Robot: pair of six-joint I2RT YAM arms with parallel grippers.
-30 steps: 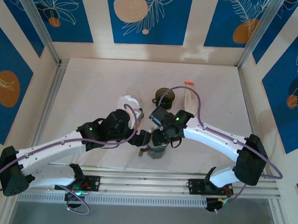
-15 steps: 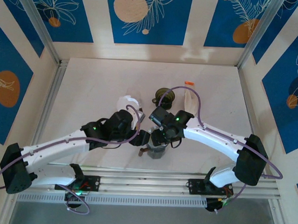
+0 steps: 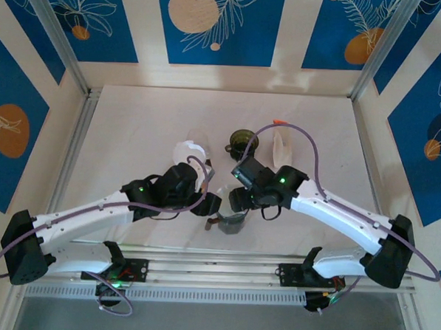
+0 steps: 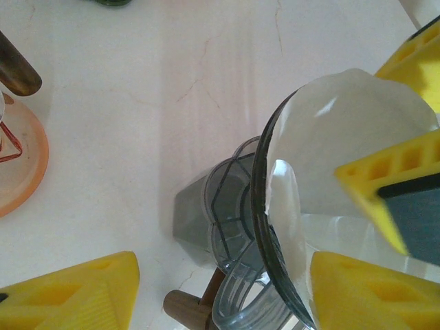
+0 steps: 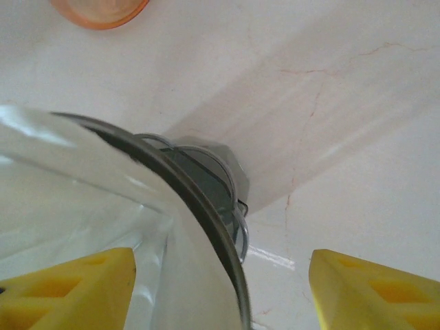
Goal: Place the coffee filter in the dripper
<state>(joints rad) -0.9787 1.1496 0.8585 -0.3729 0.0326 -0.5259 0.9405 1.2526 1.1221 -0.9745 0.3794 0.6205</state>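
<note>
The grey glass dripper (image 3: 231,222) stands near the table's front edge, its dark rim (image 4: 260,206) and wooden handle (image 4: 187,309) showing in the left wrist view. The white coffee filter (image 4: 344,137) lies inside it against the wall, and appears again as the filter (image 5: 82,206) in the right wrist view. My left gripper (image 4: 225,269) is open and straddles the dripper's rim at the handle side. My right gripper (image 5: 221,260) is open too, with one finger over the filter inside the dripper and the other outside the rim. Both grippers meet over the dripper, the left gripper (image 3: 211,205) and the right gripper (image 3: 241,199).
A clear glass vessel with an orange-tinted base (image 4: 20,155) stands just left of the dripper, seen as the vessel (image 3: 190,150) from above. Behind the dripper sit a dark green cup (image 3: 244,140) and a white object (image 3: 282,147) with an orange tag.
My left gripper's jaws have narrowed and it has stayed about where it was beside the dripper. The right arm's elbow has swung to the right while its gripper stayed over the dripper.
</note>
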